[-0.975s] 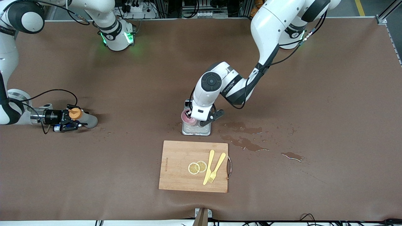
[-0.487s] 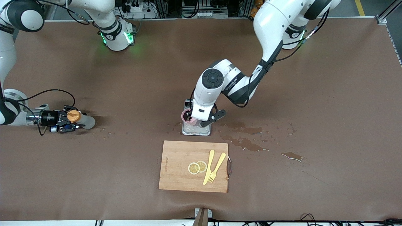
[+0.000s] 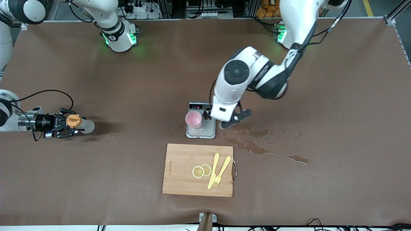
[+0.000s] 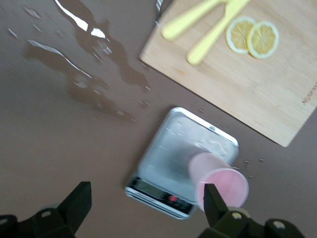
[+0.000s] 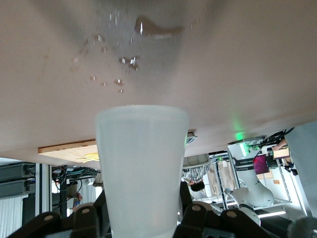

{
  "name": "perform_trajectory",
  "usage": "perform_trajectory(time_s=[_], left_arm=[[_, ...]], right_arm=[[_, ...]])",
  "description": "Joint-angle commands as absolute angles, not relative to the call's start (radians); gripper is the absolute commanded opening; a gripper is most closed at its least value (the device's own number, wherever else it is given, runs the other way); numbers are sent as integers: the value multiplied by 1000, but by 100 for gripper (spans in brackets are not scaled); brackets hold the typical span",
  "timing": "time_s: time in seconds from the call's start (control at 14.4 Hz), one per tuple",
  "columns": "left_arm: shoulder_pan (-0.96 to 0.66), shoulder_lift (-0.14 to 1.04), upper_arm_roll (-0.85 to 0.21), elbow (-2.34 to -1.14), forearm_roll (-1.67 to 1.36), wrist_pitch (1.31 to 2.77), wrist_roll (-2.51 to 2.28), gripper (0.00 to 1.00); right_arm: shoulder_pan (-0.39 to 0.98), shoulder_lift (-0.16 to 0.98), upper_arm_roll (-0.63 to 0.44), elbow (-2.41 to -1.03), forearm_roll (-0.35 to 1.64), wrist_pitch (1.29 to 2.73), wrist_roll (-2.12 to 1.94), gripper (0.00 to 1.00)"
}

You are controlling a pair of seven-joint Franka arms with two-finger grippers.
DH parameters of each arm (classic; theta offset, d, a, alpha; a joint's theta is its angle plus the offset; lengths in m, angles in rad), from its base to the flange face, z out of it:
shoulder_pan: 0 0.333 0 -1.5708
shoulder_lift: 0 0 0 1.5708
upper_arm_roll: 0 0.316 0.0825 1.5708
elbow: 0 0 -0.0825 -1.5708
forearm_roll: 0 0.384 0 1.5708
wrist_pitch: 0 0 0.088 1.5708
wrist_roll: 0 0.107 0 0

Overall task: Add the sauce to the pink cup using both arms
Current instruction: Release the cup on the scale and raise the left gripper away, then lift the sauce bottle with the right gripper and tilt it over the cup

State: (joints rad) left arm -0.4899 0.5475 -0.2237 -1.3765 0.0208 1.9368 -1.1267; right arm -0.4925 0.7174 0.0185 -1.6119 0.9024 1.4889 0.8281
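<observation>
The pink cup (image 3: 193,119) stands upright on the steel scale (image 3: 207,131) at the table's middle; it also shows in the left wrist view (image 4: 220,181) on the scale (image 4: 168,148). My left gripper (image 3: 208,115) is open and empty, over the scale's display end, the fingertips well above the cup. My right gripper (image 3: 68,124) is shut on the sauce bottle (image 3: 84,125), orange cap (image 3: 74,121) up, low over the table at the right arm's end. The whitish bottle body fills the right wrist view (image 5: 141,163) between the fingers (image 5: 81,218).
A wooden cutting board (image 3: 183,173) with two lemon slices (image 3: 201,171), a yellow knife and a fork (image 3: 221,171) lies nearer the front camera than the scale. Wet spills (image 3: 249,146) spread on the brown table toward the left arm's end.
My left gripper has let go of the pink cup and drawn back toward the left arm's end. My right gripper has carried the bottle slightly toward the right arm's end.
</observation>
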Motion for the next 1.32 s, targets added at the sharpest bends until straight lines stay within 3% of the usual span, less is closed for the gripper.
perform_trajectory(time_s=[0.0, 0.42, 0.7, 0.97, 1.25], left_arm=[[-422, 450, -232, -1413, 34, 1826, -1005, 100], [-215, 290, -238, -1423, 6, 1658, -645, 100], [-132, 178, -227, -1492, 6, 1603, -461, 100], [-201, 28, -44, -1591, 3, 1594, -257, 100], [-206, -37, 69, -1591, 12, 1517, -63, 100]], right_arm=[[-436, 611, 9, -1678, 908, 1525, 899, 55], [-299, 470, 8, -1720, 893, 1615, 1095, 55], [-218, 381, 9, -1743, 842, 1667, 1254, 54], [-121, 307, 9, -1755, 769, 1718, 1438, 53], [-25, 272, 9, -1756, 707, 1781, 1603, 53]])
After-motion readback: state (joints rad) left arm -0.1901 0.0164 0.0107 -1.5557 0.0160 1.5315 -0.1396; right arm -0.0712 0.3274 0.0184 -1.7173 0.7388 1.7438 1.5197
